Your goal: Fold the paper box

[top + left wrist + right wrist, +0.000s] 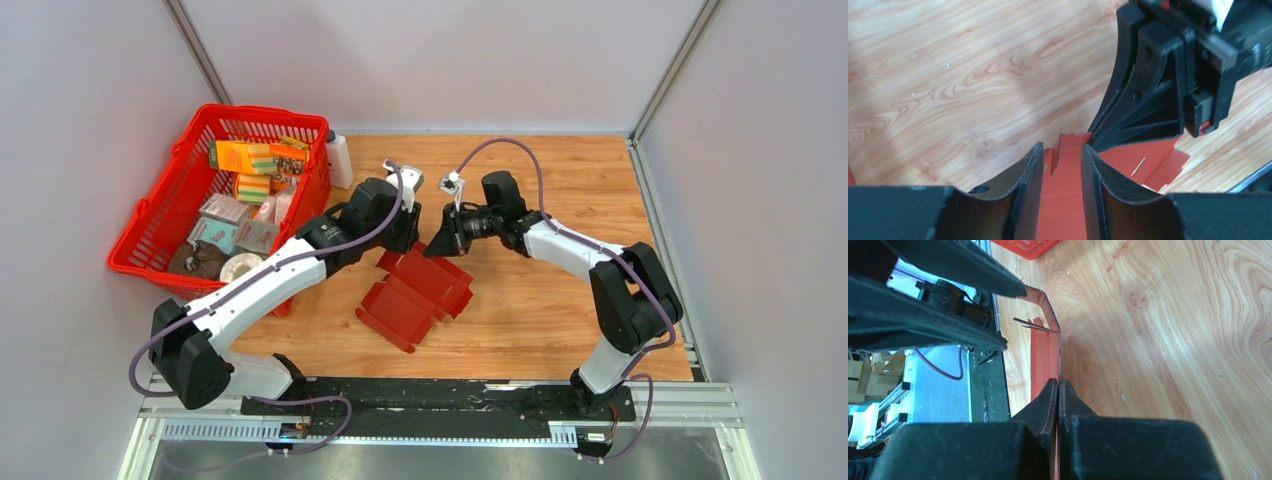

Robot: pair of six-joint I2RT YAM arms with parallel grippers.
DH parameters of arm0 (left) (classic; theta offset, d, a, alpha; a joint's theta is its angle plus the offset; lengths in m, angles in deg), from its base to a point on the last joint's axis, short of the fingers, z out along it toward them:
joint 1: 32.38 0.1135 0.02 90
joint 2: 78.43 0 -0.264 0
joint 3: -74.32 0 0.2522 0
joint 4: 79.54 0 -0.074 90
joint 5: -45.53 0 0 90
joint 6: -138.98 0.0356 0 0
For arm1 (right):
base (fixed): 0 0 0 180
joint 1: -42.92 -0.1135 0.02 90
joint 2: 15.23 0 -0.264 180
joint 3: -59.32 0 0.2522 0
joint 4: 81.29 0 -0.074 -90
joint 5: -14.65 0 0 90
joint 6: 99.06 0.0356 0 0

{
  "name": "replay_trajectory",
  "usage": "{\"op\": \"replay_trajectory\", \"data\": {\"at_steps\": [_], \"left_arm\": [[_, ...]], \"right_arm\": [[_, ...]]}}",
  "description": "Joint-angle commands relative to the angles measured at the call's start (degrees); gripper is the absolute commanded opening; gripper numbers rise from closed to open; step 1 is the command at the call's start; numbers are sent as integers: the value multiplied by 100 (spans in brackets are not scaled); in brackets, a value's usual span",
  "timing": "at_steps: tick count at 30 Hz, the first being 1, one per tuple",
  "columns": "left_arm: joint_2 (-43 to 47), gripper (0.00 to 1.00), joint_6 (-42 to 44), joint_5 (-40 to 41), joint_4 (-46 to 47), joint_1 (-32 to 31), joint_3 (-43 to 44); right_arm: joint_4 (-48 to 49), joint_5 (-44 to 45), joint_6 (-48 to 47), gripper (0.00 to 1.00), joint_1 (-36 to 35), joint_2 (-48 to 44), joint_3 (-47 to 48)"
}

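Observation:
The paper box is a dark red die-cut sheet lying partly folded on the wooden table, near its middle. My right gripper is at its far edge. In the right wrist view the gripper is shut on a thin raised flap of the box, seen edge-on. My left gripper is at the same far edge, close beside the right one. In the left wrist view it is open, its fingers straddling a red panel with a small upright tab. The right gripper's black body is at the upper right of that view.
A big red plastic mesh basket with several printed packages stands at the back left. A white bottle stands beside its right corner. Grey walls close the table at the back and sides. The black base rail runs along the near edge.

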Motion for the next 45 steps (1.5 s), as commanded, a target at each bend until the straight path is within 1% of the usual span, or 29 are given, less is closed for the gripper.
{"op": "replay_trajectory", "data": {"at_steps": [1,5,7,8,10,11,13,14,15,16,17,19,20,21,23,24,25,27,28,29,30,31,32,34,36,38,40,42,45], "left_arm": [[-104,42,462,266,-373,-201,282],[-175,42,506,486,-400,-280,256],[-228,38,541,539,-417,-307,256],[-245,33,559,618,-426,-316,265],[-298,28,603,688,-452,-351,291],[-324,22,612,767,-461,-368,300],[-377,15,647,829,-443,-386,300],[-395,7,665,934,-443,-403,300],[-430,3,673,996,-417,-404,283],[-439,0,691,1040,-382,-412,256],[-439,0,691,1119,-312,-430,204],[-369,0,534,1198,82,-430,-86],[-316,0,446,1251,258,-430,-365],[-229,0,262,1251,608,-430,-507],[-132,0,59,1295,961,-430,-928],[-35,0,-185,1330,1320,-430,-1070],[18,0,-310,1374,1532,-430,-1219],[175,0,-660,1523,2102,-430,-1615],[229,0,-767,1567,2306,-430,-1755],[290,0,-864,1646,2516,-430,-2026],[386,0,-1021,1690,2980,-430,-2168],[431,0,-1110,1717,3176,-439,-2292],[466,0,-1154,1769,3334,-439,-2493],[528,0,-1225,1761,3818,-439,-2670],[537,0,-1338,1770,4169,-439,-2864],[528,0,-1322,1691,4512,-439,-3039],[511,0,-1357,1725,4557,-439,-3092],[484,0,-1339,1665,4846,-447,-3198],[467,0,-1374,1638,5120,-439,-3330]], "right_arm": [[70,-92,-125,0,-19,-218,202],[87,-127,-125,0,-19,-236,194],[87,-127,-116,0,-28,-236,194],[87,-136,-116,0,-28,-227,194],[96,-127,-108,0,-28,-236,194],[96,-127,-108,0,-36,-227,194],[87,-118,-64,0,-36,-236,220],[70,-40,-37,0,-37,-244,229],[-17,65,-11,0,-37,-262,246],[-70,232,94,0,-37,-323,299],[-280,651,138,1,-37,-367,343],[-798,1276,392,14,-37,-437,570],[-1375,1932,489,34,-37,-447,737],[-1746,2365,673,41,-28,-438,904],[-2675,3417,1279,48,-28,-438,1316],[-2864,3685,1516,50,-36,-464,1371],[-2962,3914,1988,50,-37,-621,1354],[-2805,4380,2526,54,-36,-911,943],[-2709,4530,2860,54,-80,-1261,767],[-2420,4705,3272,62,-150,-1438,600],[-2261,4785,3511,69,-246,-1605,250],[-2111,4838,3731,75,-413,-1885,116],[-1797,4830,4264,79,-484,-1992,-33],[-1566,4803,4977,80,-598,-2169,-350],[-1688,4795,6013,80,-634,-2091,-369],[-1985,4655,6395,79,-652,-1977,-202],[-1812,4636,6992,77,-713,-1906,-350],[-1591,4846,7492,72,-774,-1827,-448],[-1583,5067,7802,65,-784,-1652,-544]]}}
